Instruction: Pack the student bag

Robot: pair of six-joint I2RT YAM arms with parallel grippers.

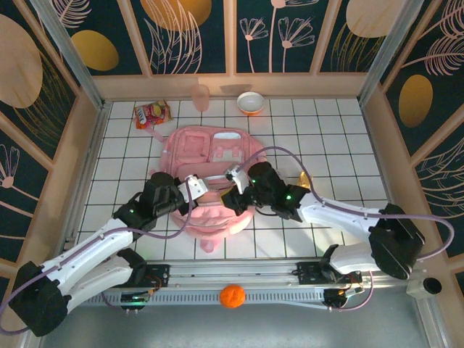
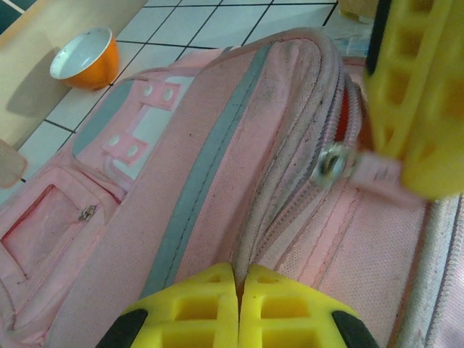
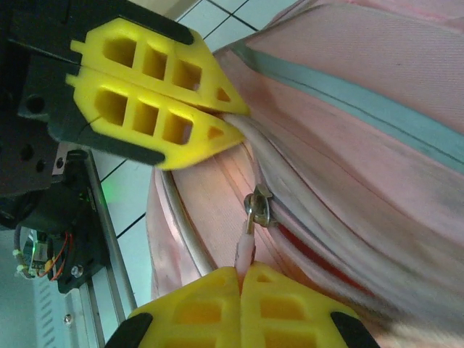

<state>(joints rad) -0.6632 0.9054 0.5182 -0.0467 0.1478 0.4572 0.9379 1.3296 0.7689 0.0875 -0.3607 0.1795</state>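
Pink fabric pretty much everywhere in this one. The student bag lay flat in the middle of the white-tiled table, front pockets facing up. Both arms were over its 6 o'clock half, the left from about 8 o'clock and the right from about 4.

The left tool was pinched tight on a fold of the bag right beside the zip track, with its yellow fingers pressed together. The right tool was closed as well, with the little pink zip pull caught between its tips and the metal slider just past them. The two tools sat just beside each other.

Beyond the bag were an orange bowl at roughly 12 o'clock, a pale pink cup next to it, and a snack packet at 11. An orange ball sat at 6 o'clock between the arm bases.
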